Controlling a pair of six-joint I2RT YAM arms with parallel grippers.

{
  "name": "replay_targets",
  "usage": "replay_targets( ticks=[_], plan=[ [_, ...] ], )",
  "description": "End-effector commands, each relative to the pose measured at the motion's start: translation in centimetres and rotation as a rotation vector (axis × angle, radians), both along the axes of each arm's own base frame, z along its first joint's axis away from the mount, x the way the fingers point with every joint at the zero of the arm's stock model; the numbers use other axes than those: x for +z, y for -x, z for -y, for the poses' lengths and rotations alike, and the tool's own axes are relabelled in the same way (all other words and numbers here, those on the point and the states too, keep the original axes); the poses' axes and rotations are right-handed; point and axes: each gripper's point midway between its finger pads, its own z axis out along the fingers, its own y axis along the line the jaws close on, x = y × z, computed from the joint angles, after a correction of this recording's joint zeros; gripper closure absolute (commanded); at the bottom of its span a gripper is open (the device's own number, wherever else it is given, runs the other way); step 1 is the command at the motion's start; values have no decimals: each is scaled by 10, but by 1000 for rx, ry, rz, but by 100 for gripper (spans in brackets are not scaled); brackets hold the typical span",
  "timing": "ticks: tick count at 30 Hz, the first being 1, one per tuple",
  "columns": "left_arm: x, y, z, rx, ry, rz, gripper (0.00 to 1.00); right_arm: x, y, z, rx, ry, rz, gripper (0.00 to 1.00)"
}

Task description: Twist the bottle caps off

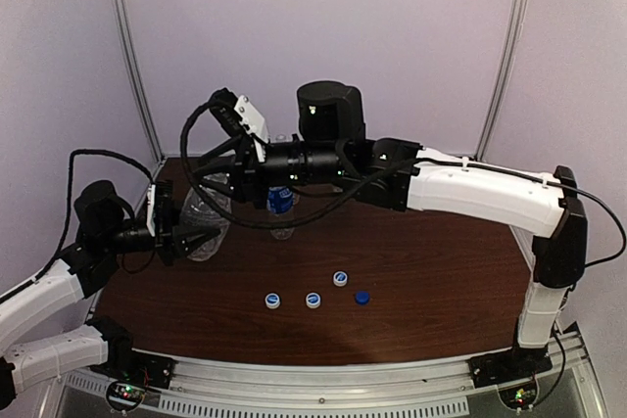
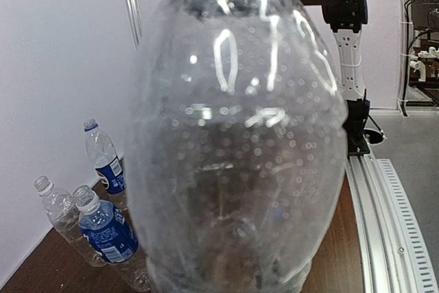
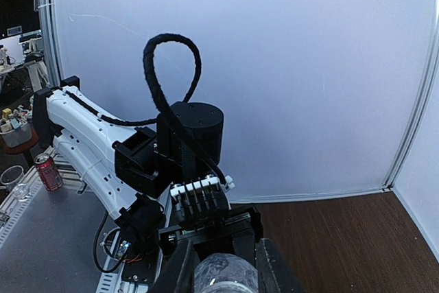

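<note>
The left arm's fingers (image 1: 191, 235) are closed on a clear, label-free plastic bottle (image 2: 240, 142). It is speckled with small pale spots and is held at the left side of the dark wooden surface (image 1: 441, 281). Its top end is clasped on both sides by the right arm's fingers (image 3: 271, 265). Towards the back middle of the surface, a small clear bottle with a blue label (image 1: 281, 201) is seen, partly hidden by the right arm. At the front middle, three white-and-blue round screw caps (image 1: 313, 300) and one dark blue cap (image 1: 362, 297) are laid in a loose row.
</note>
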Motion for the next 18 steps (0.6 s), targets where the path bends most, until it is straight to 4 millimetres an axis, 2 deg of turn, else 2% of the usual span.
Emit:
replay_targets(
  ticks=[1, 2, 3, 5, 6, 7, 13, 16, 18],
  plan=[
    [12, 0, 0, 3, 23, 49, 81, -12, -5, -2, -6, 44, -34, 100],
    [12, -1, 0, 4, 23, 49, 80, -13, -6, -2, -9, 47, -35, 100],
    [12, -1, 0, 8, 22, 47, 73, -11, -6, 0, -11, 48, -37, 100],
    [9, -3, -1, 26, 18, 39, 37, -4, -13, 5, -31, 37, -50, 100],
    [8, -4, -2, 36, 19, 35, 11, -1, -18, 9, -47, 33, -58, 100],
    [7, -6, -3, 51, 19, 32, 4, 3, -24, 14, -70, 29, -61, 100],
    [-6, -10, -9, 106, 8, 4, 3, 27, -51, 52, -233, 64, -36, 100],
    [-15, -17, -15, 169, 13, -29, 3, 24, -75, 80, -383, 152, -47, 100],
    [-22, -29, -25, 255, 37, -88, 3, 14, -101, 103, -527, 217, -57, 100]
  ],
)
